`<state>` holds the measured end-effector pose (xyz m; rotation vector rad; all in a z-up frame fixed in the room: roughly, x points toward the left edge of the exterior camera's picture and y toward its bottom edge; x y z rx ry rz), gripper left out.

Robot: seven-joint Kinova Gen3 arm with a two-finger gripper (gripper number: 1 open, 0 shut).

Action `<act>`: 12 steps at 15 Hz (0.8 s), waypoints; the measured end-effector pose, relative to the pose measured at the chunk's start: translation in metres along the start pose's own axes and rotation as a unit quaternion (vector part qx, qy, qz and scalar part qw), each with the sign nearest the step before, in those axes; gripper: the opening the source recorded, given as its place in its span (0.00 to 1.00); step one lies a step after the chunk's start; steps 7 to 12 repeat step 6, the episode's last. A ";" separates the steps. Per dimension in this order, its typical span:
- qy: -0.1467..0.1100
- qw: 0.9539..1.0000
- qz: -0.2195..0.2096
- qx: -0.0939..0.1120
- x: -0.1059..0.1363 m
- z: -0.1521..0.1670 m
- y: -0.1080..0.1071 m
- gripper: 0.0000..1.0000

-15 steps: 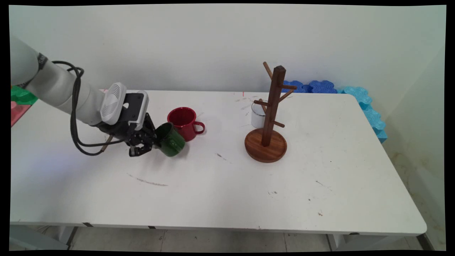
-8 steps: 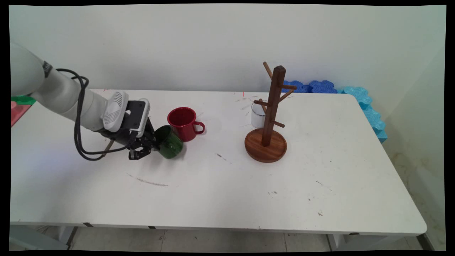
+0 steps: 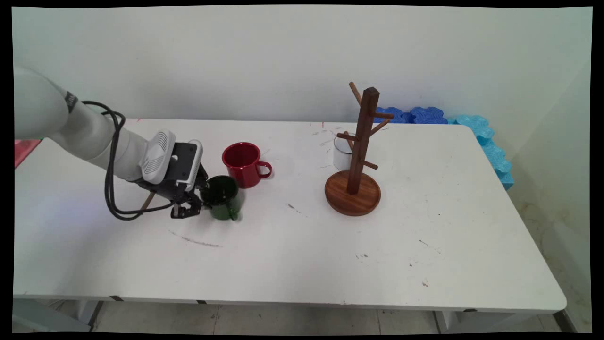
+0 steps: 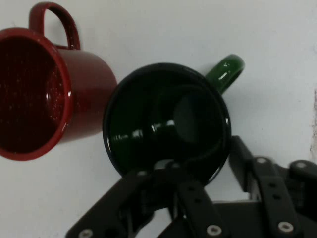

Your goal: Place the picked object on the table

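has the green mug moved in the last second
Yes. The green mug, tilted before, now stands upright, lower in the main view and farther from the red mug.

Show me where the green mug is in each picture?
Main view: the green mug stands left of centre on the table, right beside the gripper.
Hand view: the green mug fills the middle, mouth toward the camera, handle at upper right.
Shared landmark: the red mug next to it.
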<state>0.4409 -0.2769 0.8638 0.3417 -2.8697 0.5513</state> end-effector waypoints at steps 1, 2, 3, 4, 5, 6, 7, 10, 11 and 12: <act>0.000 1.000 0.001 0.000 0.000 0.002 0.001 1.00; -0.001 1.000 0.002 -0.001 0.000 0.003 0.002 1.00; -0.001 1.000 0.002 -0.001 0.001 0.004 0.003 1.00; -0.001 1.000 0.003 -0.001 0.001 0.005 0.004 1.00; -0.001 1.000 0.004 -0.002 0.001 0.007 0.005 1.00; -0.001 1.000 0.004 -0.002 0.001 0.007 0.005 1.00; -0.001 1.000 0.004 -0.002 0.001 0.007 0.005 1.00; -0.001 1.000 0.004 -0.002 0.001 0.007 0.005 1.00; -0.001 1.000 0.004 -0.002 0.001 0.007 0.005 1.00; -0.001 1.000 0.004 -0.002 0.001 0.007 0.005 1.00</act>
